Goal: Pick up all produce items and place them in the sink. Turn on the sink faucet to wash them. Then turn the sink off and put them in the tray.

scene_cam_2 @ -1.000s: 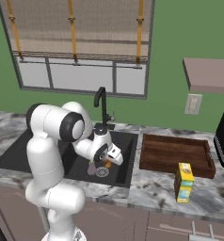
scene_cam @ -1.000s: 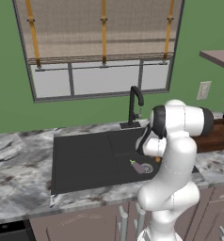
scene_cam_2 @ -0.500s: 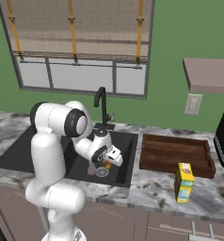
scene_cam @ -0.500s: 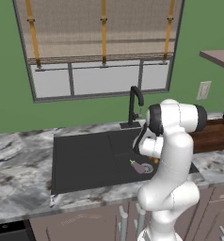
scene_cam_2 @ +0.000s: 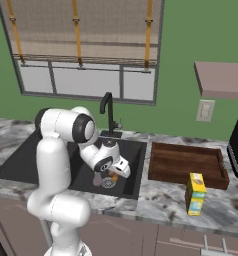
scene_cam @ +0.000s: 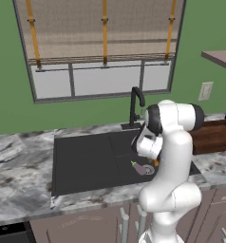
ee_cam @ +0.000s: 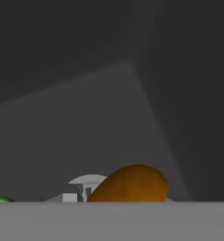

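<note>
Orange piece (ee_cam: 129,184) close in hand view, purple piece (scene_cam: 142,168) from the left; jaws' state unclear.

Sink (scene_cam: 86,161) looks matt black, smooth. Drain (scene_cam_2: 109,183) reads as steel. Tray (scene_cam_2: 186,162), right of frame, is dark brown wood w/ visible grain. Counter (scene_cam: 20,180) is grey marble-look, slightly glossy. Orange piece (ee_cam: 130,184), lower centre, has smooth skin w/ soft sheen.

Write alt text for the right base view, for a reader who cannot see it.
A white robot arm reaches down into a black sink, its hand over an orange piece and a purple piece by the drain. A brown tray and a yellow carton sit on the counter to the right.
</note>
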Robot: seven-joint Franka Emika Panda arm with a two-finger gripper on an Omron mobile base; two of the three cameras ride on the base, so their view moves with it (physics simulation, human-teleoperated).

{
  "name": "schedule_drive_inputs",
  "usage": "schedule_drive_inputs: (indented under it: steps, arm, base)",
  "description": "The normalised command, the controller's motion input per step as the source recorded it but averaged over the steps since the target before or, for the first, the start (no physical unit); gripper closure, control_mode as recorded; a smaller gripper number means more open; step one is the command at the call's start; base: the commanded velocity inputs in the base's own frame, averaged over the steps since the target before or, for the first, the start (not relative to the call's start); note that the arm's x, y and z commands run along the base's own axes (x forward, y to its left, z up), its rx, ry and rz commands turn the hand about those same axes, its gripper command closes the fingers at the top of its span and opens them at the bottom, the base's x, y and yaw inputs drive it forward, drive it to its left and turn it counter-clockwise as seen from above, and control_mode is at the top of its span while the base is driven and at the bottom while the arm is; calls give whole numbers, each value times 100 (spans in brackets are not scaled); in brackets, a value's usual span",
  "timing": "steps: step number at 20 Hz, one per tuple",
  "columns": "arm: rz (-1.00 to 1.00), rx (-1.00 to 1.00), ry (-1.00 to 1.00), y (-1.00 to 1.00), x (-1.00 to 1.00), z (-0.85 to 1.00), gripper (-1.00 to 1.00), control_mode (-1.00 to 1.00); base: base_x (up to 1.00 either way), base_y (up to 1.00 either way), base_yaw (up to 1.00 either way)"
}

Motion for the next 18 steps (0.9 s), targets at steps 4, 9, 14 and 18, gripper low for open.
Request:
schedule_drive_inputs:
  steps: [4, 9, 14, 18]
  arm:
    - [5, 0, 0, 0, 0, -21, 100, -100]
    - [4, 0, 1, 0, 0, -24, 100, -100]
    - [4, 0, 2, 3, 0, -24, 100, -100]
    - [4, 0, 3, 6, 0, -25, 100, -100]
  base:
    - [0, 0, 0]
    - [0, 0, 0]
    - [0, 0, 0]
    - [0, 0, 0]
